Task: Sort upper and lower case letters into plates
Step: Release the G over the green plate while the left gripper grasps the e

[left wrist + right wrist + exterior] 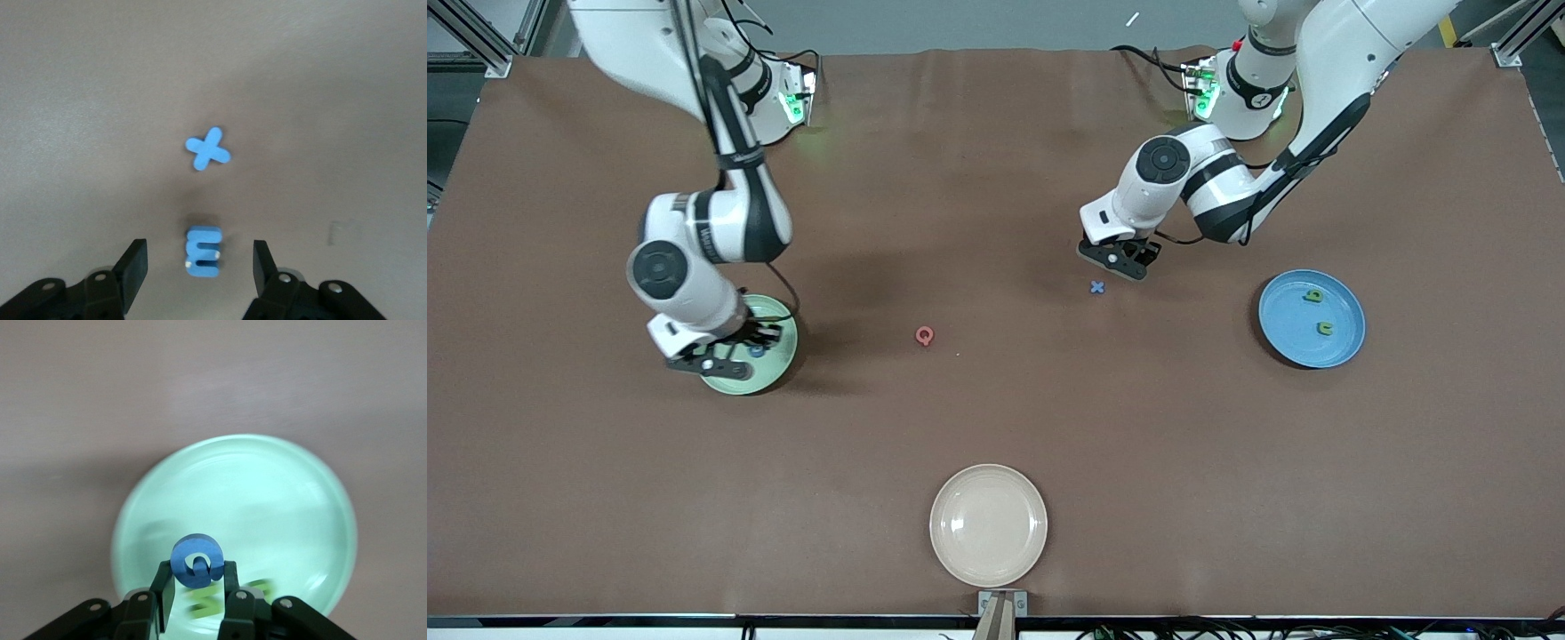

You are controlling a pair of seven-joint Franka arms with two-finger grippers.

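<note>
Holding a blue G (196, 561) tight in the right gripper (196, 587), right over the pale green plate (293, 520). Under it, in the plate, some green letters (227, 600), blurry and partly hidden. Probably just a let-go needed here, straight down.

Spread wide and holding nothing: the left gripper (200, 267), low over the bare table. Right between its fingers (133, 263), a blue m (203, 250), lying flat, not touched yet. Long side of the m running out away from the gripper, so the fingers likely to close on its two long sides. Just past the m, a blue x (208, 149), lying flat. Close to this arm, so a job for it too.

Off between the two grippers, a pink Q (925, 336) alone on the table, a bit closer to the right gripper. In the blue plate (1285, 338), out past the left gripper toward its arm's end of the table, two small green letters (1320, 313).
</note>
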